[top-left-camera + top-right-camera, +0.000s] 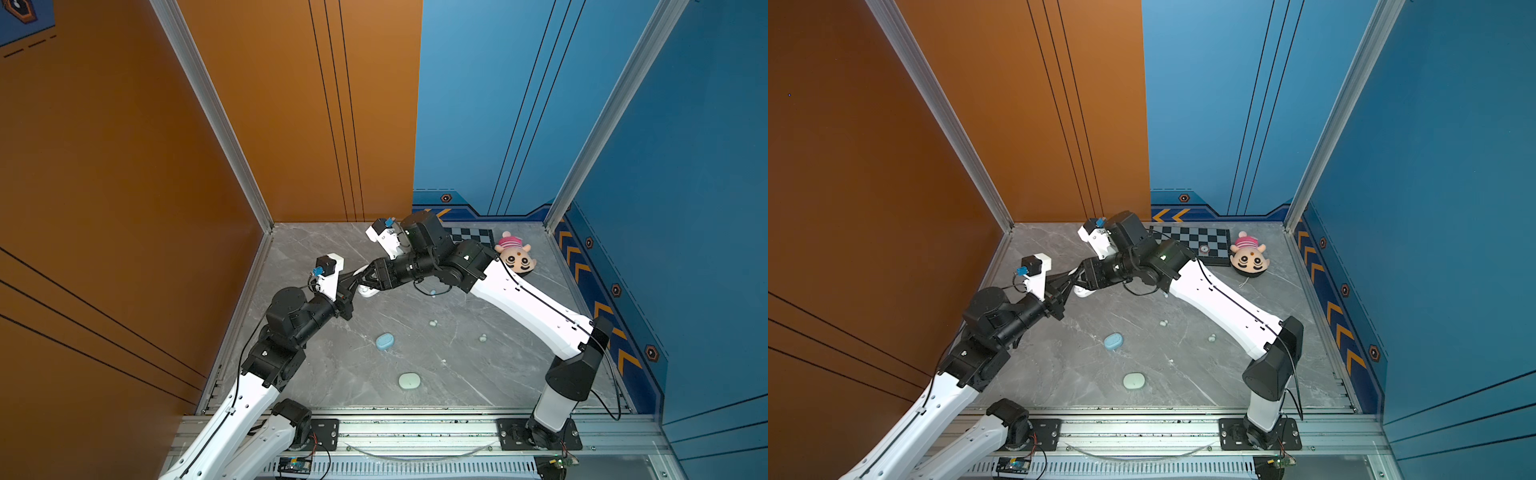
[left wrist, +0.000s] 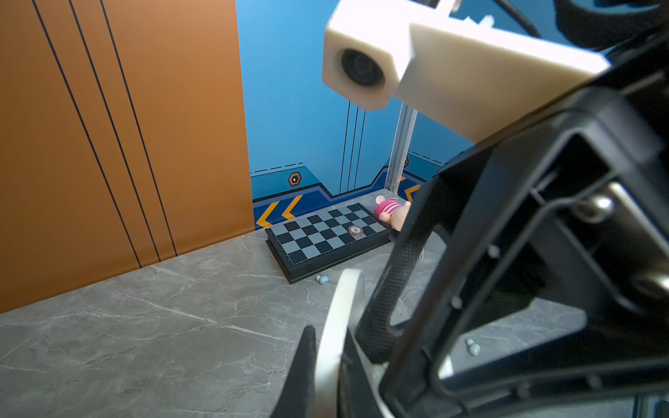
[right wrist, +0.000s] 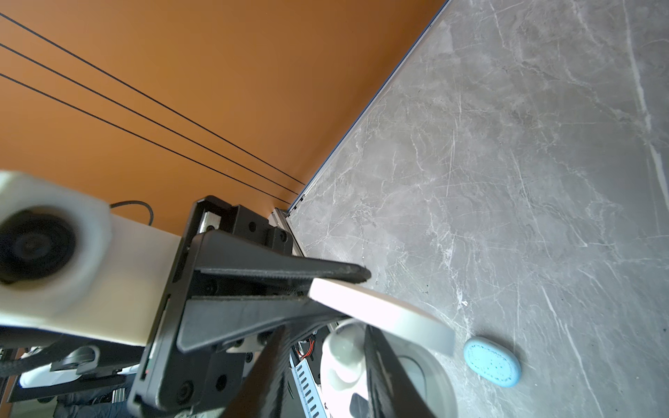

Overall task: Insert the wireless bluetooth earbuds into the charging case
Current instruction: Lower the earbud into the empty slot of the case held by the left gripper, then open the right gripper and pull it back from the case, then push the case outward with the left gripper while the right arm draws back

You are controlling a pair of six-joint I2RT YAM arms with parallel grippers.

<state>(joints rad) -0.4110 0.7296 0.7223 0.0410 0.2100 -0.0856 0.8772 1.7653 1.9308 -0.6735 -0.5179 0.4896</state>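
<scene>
1. Grey marble tabletop point(image 1: 415, 353), orange wall point(image 1: 124, 166) beside: found white case point(image 1: 370, 291) between both claws.
2. Logged left claw point(image 3: 344, 293) clamped on lid point(image 3: 391, 315); judged to hold case open and steady.
3. Logged right claw point(image 3: 325, 362) part open by white earbud point(image 3: 344, 354), apparently just above case hollow; blurred.
4. Confirmed open claw from right wrist; claws and case visible in both top views. Spotted in a top view: loose earbuds point(image 1: 433, 323) lying well apart from case.

Orange wall point(image 1: 104, 166) left, blue walls point(image 1: 478, 104) back and right, grey marble floor point(image 1: 457, 382).
</scene>
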